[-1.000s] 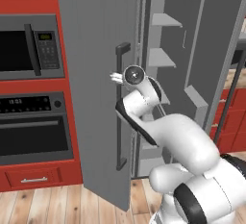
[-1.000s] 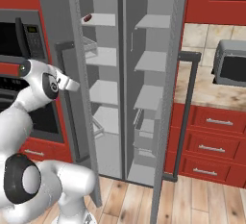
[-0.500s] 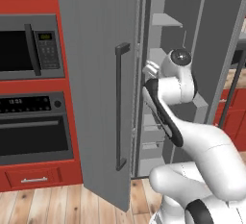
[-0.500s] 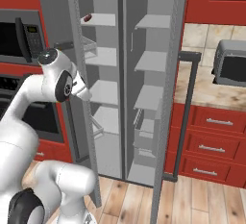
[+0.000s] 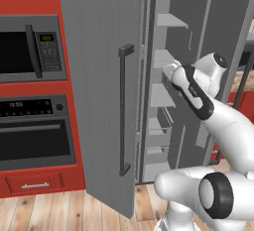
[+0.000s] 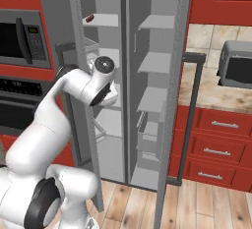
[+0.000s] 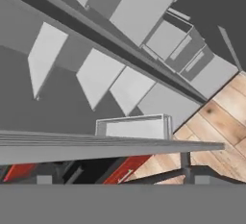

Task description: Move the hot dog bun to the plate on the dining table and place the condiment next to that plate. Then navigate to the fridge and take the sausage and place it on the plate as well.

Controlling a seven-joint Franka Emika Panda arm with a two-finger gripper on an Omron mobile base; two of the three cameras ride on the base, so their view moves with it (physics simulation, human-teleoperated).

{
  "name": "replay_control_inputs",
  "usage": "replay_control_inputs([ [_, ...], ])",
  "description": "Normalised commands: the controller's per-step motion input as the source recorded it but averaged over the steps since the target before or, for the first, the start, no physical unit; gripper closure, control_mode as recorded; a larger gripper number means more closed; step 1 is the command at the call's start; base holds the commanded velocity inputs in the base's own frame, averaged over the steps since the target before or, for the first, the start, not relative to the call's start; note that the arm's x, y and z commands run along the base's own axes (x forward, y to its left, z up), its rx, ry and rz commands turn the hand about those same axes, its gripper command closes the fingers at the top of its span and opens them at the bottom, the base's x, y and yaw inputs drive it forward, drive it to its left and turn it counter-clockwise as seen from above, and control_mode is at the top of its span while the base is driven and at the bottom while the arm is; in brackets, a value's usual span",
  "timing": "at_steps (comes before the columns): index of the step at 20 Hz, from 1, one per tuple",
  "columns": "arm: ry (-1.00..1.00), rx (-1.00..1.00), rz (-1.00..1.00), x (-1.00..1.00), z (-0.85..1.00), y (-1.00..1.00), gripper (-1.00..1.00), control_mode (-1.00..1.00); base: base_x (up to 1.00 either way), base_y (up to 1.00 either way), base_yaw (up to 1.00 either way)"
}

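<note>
You can see one sausage (image 6: 89,18), short, slim and dark reddish-brown, lying at the left end of the top shelf (image 6: 104,20) inside the open fridge (image 6: 147,75). Below it you find several pale shelves and a wire basket (image 6: 91,43). The left fridge door (image 5: 101,91) stands open beside the arm, its dark handle (image 5: 124,111) towards you. The tool is in front of the fridge, released and holding nothing. Left of the fridge there are one microwave (image 5: 30,49) and one oven (image 5: 34,133); a toaster oven (image 6: 235,65) stands on the counter (image 6: 211,93).

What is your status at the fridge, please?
Gripper open, empty, in front of the open fridge. Sausage on the top left shelf, above the hand, untouched. Nothing between them.
</note>
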Motion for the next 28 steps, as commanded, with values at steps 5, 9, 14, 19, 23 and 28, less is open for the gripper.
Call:
replay_control_inputs([
  [5, 0.04, 0.19, 0.20, 0.67, -0.30, 0.15, -1.00, -1.00, 0.00, 0.00, 0.00],
  [9, 0.11, 0.11, 0.14, 0.58, -0.29, 0.39, -1.00, -1.00, 0.00, 0.00, 0.00],
  [14, 0.09, 0.04, 0.15, 0.52, -0.37, 0.41, -1.00, -1.00, 0.00, 0.00, 0.00],
  [19, 0.03, 0.05, 0.14, 0.34, -0.39, 0.52, -1.00, -1.00, 0.00, 0.00, 0.00],
  [23, 0.00, 0.05, 0.14, 0.08, -0.36, 0.61, -1.00, -1.00, 0.00, 0.00, 0.00],
  [28, 0.00, 0.00, 0.12, -0.24, -0.25, 0.81, -1.00, -1.00, 0.00, 0.00, 0.00],
])
